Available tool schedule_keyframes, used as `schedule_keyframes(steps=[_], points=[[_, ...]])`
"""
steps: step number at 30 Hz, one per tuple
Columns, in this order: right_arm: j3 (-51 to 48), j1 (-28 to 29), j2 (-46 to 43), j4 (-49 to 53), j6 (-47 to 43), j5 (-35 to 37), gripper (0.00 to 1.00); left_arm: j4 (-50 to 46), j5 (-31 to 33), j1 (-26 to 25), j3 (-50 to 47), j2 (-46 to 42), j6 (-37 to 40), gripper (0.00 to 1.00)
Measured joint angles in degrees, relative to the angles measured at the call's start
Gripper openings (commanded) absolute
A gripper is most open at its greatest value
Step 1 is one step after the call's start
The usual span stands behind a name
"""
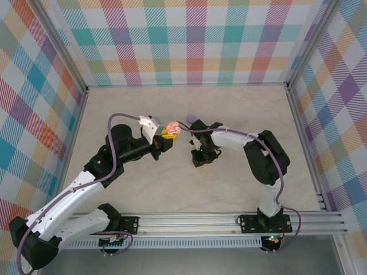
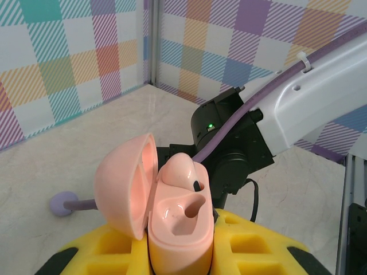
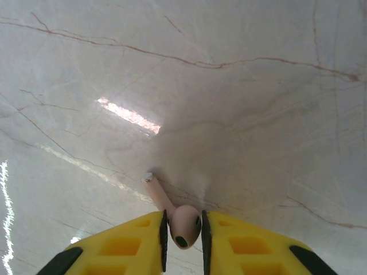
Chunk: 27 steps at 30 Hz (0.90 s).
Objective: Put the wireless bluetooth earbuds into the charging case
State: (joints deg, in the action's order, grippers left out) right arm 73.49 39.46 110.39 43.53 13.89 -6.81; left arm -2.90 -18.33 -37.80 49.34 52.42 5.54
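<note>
**Fig.** Left gripper (image 2: 180, 255) clenched on the open pink charging case (image 2: 172, 220), lid swung to frame left. A seated pink earbud (image 2: 180, 172) fills one socket; the socket below it is empty. Right gripper (image 3: 183, 232) straddles the second pink earbud (image 3: 184, 224) on the table (image 3: 258, 86), stem pointing upper left. In the top view the case lies up-left of that gripper. Count: one case, two pink earbuds, one loose lilac object with a stem.

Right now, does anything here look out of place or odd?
A small lilac object with a stem lies loose on the marble tabletop, untended. Otherwise nothing odd: the open pale pink clamshell case holds one pink earbud, its other socket empty.
</note>
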Motion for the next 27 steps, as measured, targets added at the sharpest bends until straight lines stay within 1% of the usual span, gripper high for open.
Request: schedule_keyframes(steps=[6,9,13,17,21,27], points=[[0.00,0.00,-2.29,1.25,-0.57,0.26,0.38,0.00,0.00,0.00,0.00,0.00,-0.09,0.08],[-0.02,-0.02,-5.03,1.49,-1.33,-0.68,0.38,0.00,-0.02,0.00,0.00,0.00,-0.17,0.08],[-0.02,-0.02,-7.72,1.55,-2.47,-3.93,0.31,0.00,-0.02,0.00,0.00,0.00,-0.17,0.08],[-0.72,0.00,-7.67,1.42,-2.84,-6.58,0.25,0.00,-0.02,0.00,0.00,0.00,-0.20,0.08],[-0.96,0.00,-5.92,1.40,-2.82,-8.24,0.21,0.00,-0.02,0.00,0.00,0.02,-0.20,0.08],[-1.55,0.00,-2.69,1.16,-2.64,-7.98,0.15,0.00,-0.02,0.00,0.00,0.15,-0.17,0.08]])
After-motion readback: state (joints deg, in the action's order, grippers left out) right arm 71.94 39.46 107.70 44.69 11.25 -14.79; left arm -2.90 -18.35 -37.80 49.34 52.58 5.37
